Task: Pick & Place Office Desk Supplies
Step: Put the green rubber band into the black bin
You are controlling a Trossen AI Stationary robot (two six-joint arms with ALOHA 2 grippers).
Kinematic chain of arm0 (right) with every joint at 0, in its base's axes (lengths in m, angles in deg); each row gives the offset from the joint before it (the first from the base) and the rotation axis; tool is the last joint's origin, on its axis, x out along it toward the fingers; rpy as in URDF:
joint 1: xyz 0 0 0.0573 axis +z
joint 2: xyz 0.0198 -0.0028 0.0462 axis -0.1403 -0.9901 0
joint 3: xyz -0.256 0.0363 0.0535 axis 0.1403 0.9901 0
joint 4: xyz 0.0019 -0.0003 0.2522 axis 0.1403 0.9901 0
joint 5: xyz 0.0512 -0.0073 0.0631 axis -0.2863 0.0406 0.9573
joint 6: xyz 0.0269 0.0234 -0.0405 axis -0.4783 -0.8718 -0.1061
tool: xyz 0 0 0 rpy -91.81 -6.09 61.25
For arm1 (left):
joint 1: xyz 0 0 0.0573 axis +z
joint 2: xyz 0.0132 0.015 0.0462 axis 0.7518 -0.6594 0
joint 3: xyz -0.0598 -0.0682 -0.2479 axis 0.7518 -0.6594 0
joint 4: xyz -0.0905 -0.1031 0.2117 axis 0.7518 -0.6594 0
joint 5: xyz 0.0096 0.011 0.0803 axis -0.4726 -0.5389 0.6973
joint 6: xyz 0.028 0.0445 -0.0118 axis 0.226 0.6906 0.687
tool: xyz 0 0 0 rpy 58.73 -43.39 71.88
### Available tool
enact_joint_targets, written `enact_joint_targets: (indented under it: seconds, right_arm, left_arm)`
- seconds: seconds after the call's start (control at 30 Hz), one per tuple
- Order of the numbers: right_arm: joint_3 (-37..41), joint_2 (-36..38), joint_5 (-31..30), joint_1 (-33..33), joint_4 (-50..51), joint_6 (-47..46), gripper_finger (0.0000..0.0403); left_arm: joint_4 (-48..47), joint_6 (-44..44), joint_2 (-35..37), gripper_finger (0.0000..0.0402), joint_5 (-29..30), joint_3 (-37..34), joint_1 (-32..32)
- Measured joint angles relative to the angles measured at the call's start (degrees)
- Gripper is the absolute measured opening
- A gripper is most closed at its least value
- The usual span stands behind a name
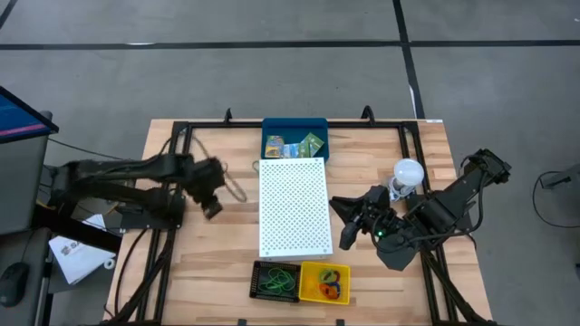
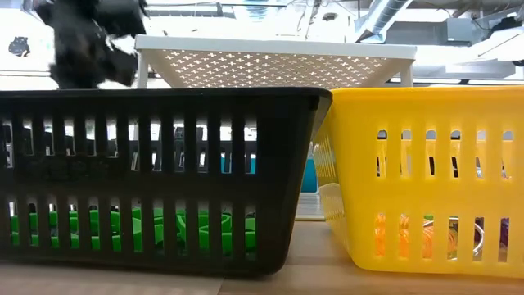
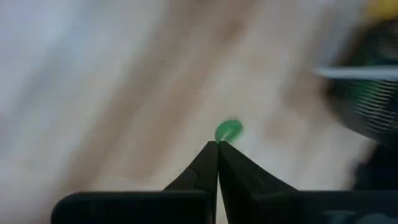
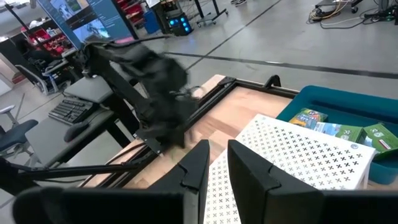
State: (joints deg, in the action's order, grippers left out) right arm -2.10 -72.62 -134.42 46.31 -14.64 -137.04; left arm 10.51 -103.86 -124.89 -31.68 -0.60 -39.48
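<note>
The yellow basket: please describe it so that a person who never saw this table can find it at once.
Look at the white perforated board in the table's middle. At its near end two small slotted baskets stand side by side. The yellow basket is the right one, holding mixed-colour bands, while the black basket holds green ones.

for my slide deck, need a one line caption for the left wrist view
Left gripper fingers shut on a small green rubber band above the wooden table.

grey concrete floor (image 1: 272, 23), taped lines
</note>
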Motion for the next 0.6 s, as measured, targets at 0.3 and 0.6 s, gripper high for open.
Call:
enact_joint_targets:
  seconds: [0.3, 0.6]
  right_arm:
    - [0.0, 0.0, -0.2, 3.3, 0.2, 0.0, 0.0056]
    - [0.0, 0.0, -4.2, 7.3, 1.8, -0.2, 0.0056]
  left_arm:
    - [31.3, -27.9, 1.5, 0.0000, 15.1, 5.2, -39.7]
    - [30.1, -23.1, -27.2, 0.0000, 33.6, 30.9, -48.6]
